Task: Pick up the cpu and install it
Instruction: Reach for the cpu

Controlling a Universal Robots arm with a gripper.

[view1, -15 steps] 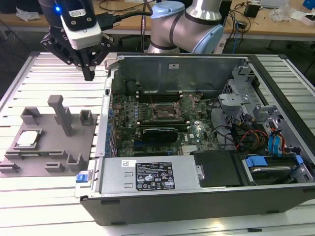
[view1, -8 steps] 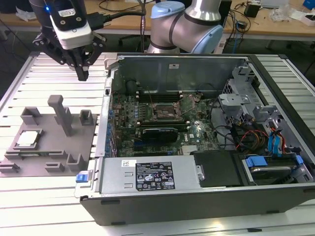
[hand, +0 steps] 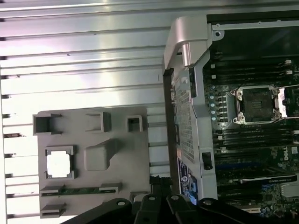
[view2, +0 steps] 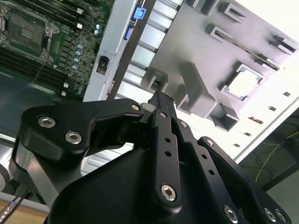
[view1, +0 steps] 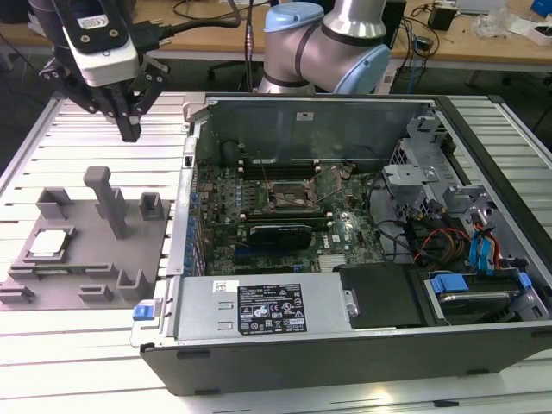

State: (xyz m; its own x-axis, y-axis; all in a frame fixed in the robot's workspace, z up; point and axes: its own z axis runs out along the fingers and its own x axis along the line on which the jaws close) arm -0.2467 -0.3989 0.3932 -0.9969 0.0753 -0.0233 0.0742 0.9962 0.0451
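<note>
So, where is the cpu (view1: 47, 244) in this one? (Desk)

It lies flat in a square pocket of the grey fixture (view1: 90, 280), pale metal top up. That is at the exterior view's left, on the slatted metal surface (view1: 95, 129), well apart from the open computer case (view1: 345, 366). (Photographer)

Which way does it point? (Desk)

It is square, so it has no long axis. Its edges run parallel to the fixture's edges. Which corner leads cannot be told. (Photographer)

And the jaws? (Desk)

They are closed on nothing, tips together. They hang in the air at the exterior view's upper left, above and beyond the fixture's tall post (view1: 110, 203) and clear of the cpu. The blue-and-silver arm (view1: 345, 43) bends behind the case. (Photographer)

Is anything installed? (Desk)

Not yet. The black socket frame (view1: 289, 197) sits on the green motherboard (view1: 345, 233) inside the case, its metal bracket (view1: 332, 179) lifted. (Photographer)

Any writing? (Desk)

A black label (view1: 269, 308) with white print sits on the power supply housing (view1: 203, 319) at the case's near side. In the first wrist view a small blue-and-white sticker (hand: 185, 179) marks the case edge. (Photographer)
</note>
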